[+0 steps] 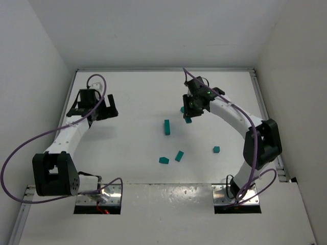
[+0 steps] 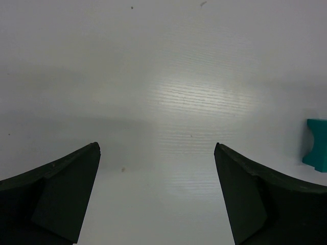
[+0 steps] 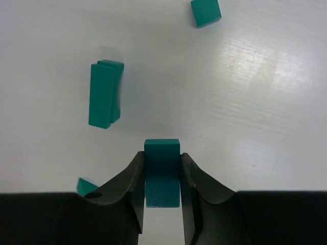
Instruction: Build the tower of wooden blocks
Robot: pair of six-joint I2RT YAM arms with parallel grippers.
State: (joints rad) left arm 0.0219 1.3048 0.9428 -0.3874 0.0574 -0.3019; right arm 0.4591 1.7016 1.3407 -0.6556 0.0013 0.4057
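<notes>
My right gripper [image 1: 191, 115] [image 3: 162, 155] is shut on a small teal-green wood block [image 3: 162, 153] [image 1: 188, 120], held low over the white table. The tower [image 1: 166, 127] [image 3: 104, 94], a low stack of long teal blocks, stands just left of that gripper and apart from it. Loose wood blocks lie nearer the front: one [image 1: 163, 160], a second [image 1: 179, 156] and a third [image 1: 216, 149]. Another teal piece [image 1: 182, 109] lies beside the right gripper. My left gripper [image 1: 104, 107] [image 2: 157, 148] is open and empty at the far left, over bare table.
The white table [image 1: 133, 92] is boxed in by white walls with a raised rim. In the left wrist view a teal block [image 2: 317, 150] with a curved side shows at the right edge. In the right wrist view one block [image 3: 205, 12] lies far ahead and a corner of another [image 3: 86, 185] shows beside the left finger.
</notes>
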